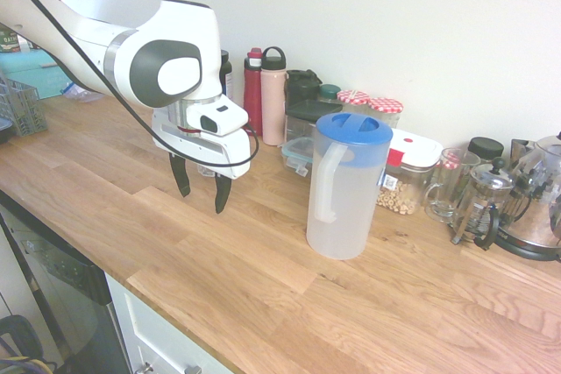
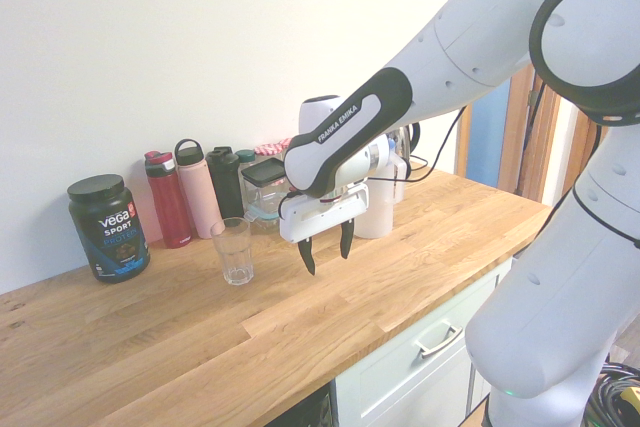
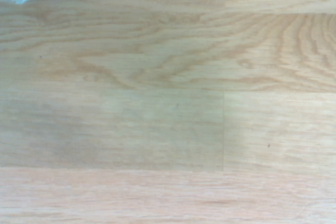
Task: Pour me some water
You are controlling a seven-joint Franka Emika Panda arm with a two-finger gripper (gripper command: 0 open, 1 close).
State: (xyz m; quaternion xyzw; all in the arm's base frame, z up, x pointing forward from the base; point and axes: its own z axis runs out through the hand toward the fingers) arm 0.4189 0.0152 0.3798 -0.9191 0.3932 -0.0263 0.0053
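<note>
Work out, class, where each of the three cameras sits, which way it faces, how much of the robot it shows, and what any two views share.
First exterior view: off the counter's front edge, facing the pitcher and wall; shows forearm and open gripper.
Second exterior view: opposite side, facing the glass; shows most of the arm.
Wrist view: looks straight down on the countertop; no robot parts.
Shared: both exterior views show the gripper; the glass base appears in the wrist view's corner.

pitcher (image 1: 344,190) upright on counter (image 1: 263,278), right of gripper (image 1: 202,192) | gripper above bare counter, between glass (image 2: 233,250) and pitcher | bottles (image 1: 266,94), jars (image 1: 372,109) along far wall | French press (image 1: 480,203), kettle (image 1: 539,203) far right
</note>
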